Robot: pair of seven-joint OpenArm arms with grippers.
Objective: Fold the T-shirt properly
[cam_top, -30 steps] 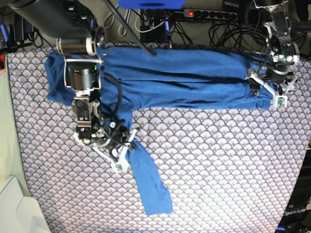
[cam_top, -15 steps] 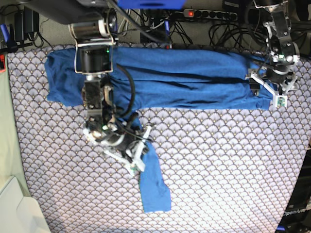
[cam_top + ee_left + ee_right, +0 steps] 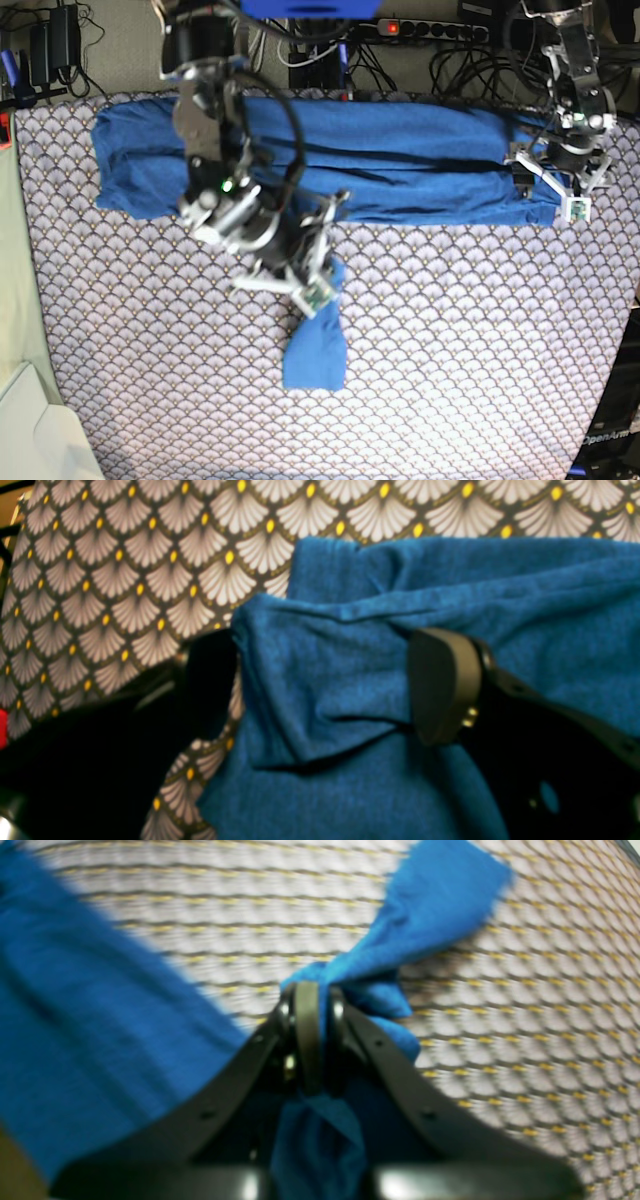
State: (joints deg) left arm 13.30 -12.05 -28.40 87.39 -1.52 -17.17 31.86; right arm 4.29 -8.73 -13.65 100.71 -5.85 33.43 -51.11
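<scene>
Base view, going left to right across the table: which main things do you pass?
Bare tablecloth → folded left end of the T-shirt → right claw shut on the hanging sleeve → long folded body of the shirt → left claw at the shirt's right end.

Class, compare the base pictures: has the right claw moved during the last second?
Yes. The right claw, shut on the T-shirt sleeve, has shifted toward the picture's right across the tablecloth, nearer the red-lit power strip's side.
</scene>
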